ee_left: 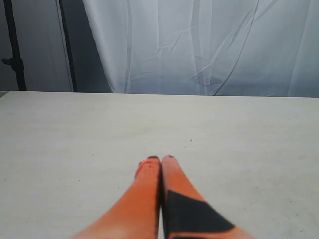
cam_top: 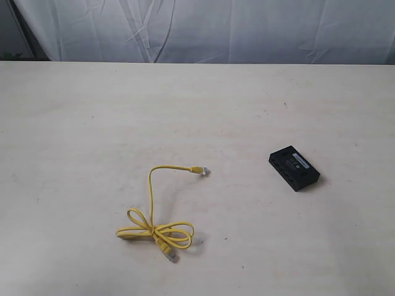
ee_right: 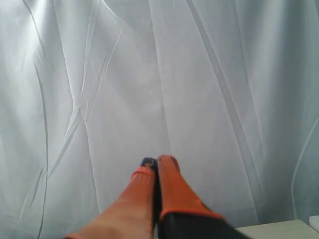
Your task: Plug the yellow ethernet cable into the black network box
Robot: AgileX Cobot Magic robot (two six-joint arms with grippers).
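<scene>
The yellow ethernet cable (cam_top: pixel 154 216) lies on the table in the exterior view, left of centre. Part of it is bundled in loops near the front, with one clear plug (cam_top: pixel 200 170) reaching toward the middle and another plug (cam_top: pixel 169 254) by the loops. To the right, flat on the table, sits the black network box (cam_top: pixel 294 168), its ports facing front-left. Neither arm shows in the exterior view. My left gripper (ee_left: pixel 161 159) is shut with nothing in it, above bare table. Facing the curtain, my right gripper (ee_right: pixel 157 162) is also shut and holds nothing.
A pale table (cam_top: pixel 92 123) fills the exterior view, backed by a white curtain (cam_top: pixel 247 31). In the left wrist view a dark stand (ee_left: pixel 12 45) is at the table's far corner.
</scene>
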